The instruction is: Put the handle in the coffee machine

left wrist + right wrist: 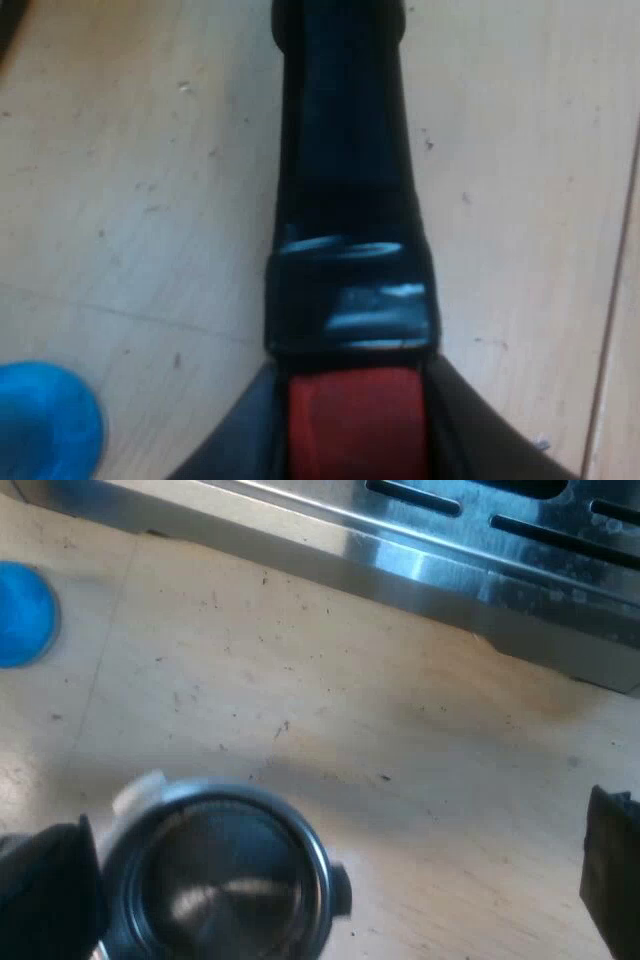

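Observation:
The metal holder's dark handle runs straight away from my left gripper, which is shut on its red end, one finger on each side. The holder's round metal basket faces up over the wooden table, between the wide-apart fingers of my right gripper, close against one finger. The other finger stands well away from the basket, so the right gripper is open. I cannot tell whether the holder rests on the table or hangs just above it.
The espresso machine's metal drip tray with dark slots lies beyond the basket, with bare wooden table between them. A blue tamper stands on the table near the tray's end, and the blue tamper also shows beside my left fingers.

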Controlling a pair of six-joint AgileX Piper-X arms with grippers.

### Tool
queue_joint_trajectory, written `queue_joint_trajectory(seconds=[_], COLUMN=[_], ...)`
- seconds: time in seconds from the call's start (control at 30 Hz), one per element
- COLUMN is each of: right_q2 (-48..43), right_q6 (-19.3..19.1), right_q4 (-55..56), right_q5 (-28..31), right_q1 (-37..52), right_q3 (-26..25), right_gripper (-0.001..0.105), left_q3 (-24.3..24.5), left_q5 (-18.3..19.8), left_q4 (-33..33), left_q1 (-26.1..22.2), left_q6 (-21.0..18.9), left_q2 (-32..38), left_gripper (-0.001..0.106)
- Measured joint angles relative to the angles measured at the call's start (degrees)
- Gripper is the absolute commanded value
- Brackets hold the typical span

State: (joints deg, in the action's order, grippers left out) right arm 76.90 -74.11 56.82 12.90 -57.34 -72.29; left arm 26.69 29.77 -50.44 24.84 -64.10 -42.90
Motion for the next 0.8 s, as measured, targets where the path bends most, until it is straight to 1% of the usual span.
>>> queue_joint_trajectory(seconds=[0.1,0.17,0.2,0.27,0.3,0.33,0.4,0.47,0.5,0.53,0.57,0.6,0.67,0.73,0.77,0.8], right_q2=[0.0,0.0,0.0,-0.1,-0.3,-0.4,-0.8,-1.1,-1.2,-1.5,-1.4,-1.4,-1.4,-1.4,-1.4,-1.4], right_q6=[0.0,0.0,0.0,0.0,0.0,-0.2,-0.3,-0.4,-0.4,-0.5,-0.5,-0.5,-0.5,-0.5,-0.5,-0.5], right_q4=[0.0,-0.1,-0.1,-0.1,-0.1,-0.3,-1.3,-1.9,-2.1,-3.7,-4.7,-4.9,-6.7,-7.8,-8.9,-9.5], right_q5=[0.1,0.2,0.2,0.2,0.2,1.0,3.6,5.9,6.3,11.9,15.4,16.4,21.7,24.1,27.0,28.0], right_q1=[0.0,0.0,0.0,-0.2,-0.3,-0.7,-2.3,-3.4,-3.8,-6.3,-7.8,-8.0,-10.5,-11.4,-12.3,-12.7], right_q3=[0.0,0.0,0.0,0.0,0.0,0.0,0.0,0.0,0.0,0.0,0.0,0.0,0.0,0.0,0.0,0.0], right_gripper=[0.100,0.100,0.100,0.100,0.100,0.100,0.100,0.100,0.100,0.100,0.100,0.100,0.100,0.100,0.100,0.100], left_q3=[0.0,0.0,0.0,0.2,0.3,0.3,0.6,1.1,1.3,1.4,2.2,2.4,3.6,4.0,4.2,4.9], left_q5=[0.0,0.0,0.0,0.0,0.0,0.3,0.6,2.1,2.4,2.8,3.2,3.2,3.2,3.2,3.2,3.2], left_q4=[-0.3,-1.4,-1.7,-5.0,-6.2,-7.6,-8.8,-10.1,-10.2,-10.3,-10.5,-10.5,-10.5,-10.5,-10.5,-10.2], left_q1=[-2.0,-4.9,-5.4,-8.1,-9.1,-10.1,-11.4,-14.7,-15.4,-16.0,-19.1,-20.1,-23.0,-23.8,-24.3,-24.8], left_q6=[0.0,0.3,0.8,4.5,5.1,6.0,6.2,6.2,6.2,6.2,6.5,6.7,7.6,8.4,8.9,9.3], left_q2=[0.0,0.0,0.0,0.0,0.0,0.0,0.0,0.0,0.0,0.0,0.0,0.0,0.0,0.0,0.0,0.0], left_gripper=[0.000,0.000,0.000,0.000,0.000,0.000,0.000,0.000,0.000,0.000,0.000,0.000,0.000,0.000,0.000,0.000])
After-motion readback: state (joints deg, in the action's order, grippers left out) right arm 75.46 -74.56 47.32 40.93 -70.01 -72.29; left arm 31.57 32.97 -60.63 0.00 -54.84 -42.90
